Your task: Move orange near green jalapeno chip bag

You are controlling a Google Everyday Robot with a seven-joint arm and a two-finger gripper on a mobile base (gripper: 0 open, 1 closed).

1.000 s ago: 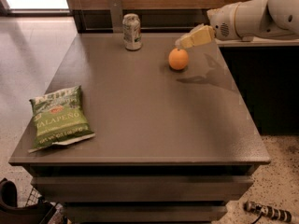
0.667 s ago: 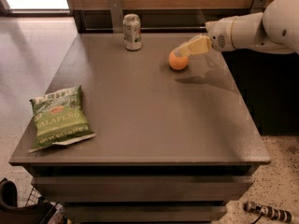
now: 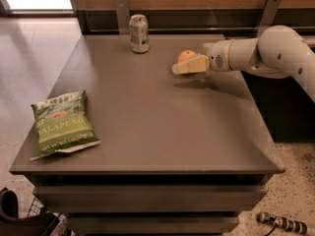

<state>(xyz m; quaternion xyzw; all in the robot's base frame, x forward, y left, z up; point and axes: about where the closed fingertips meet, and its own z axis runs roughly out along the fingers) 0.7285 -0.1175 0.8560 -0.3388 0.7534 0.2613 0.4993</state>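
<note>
The orange (image 3: pixel 186 56) sits on the grey table (image 3: pixel 162 132) at the back right. My gripper (image 3: pixel 189 65) reaches in from the right at the orange, right against it, and hides its lower half. The white arm (image 3: pixel 266 50) stretches in from the right edge. The green jalapeno chip bag (image 3: pixel 61 123) lies flat near the table's front left corner, far from the orange.
A silver-green drink can (image 3: pixel 139 33) stands upright at the back of the table, left of the orange. A wooden wall with a dark ledge (image 3: pixel 197 18) runs behind the table. The table's front edge drops to shelves below.
My gripper has moved left and down from beside the orange to right against it, now covering its lower half. The orange, the can and the bag have not moved.
</note>
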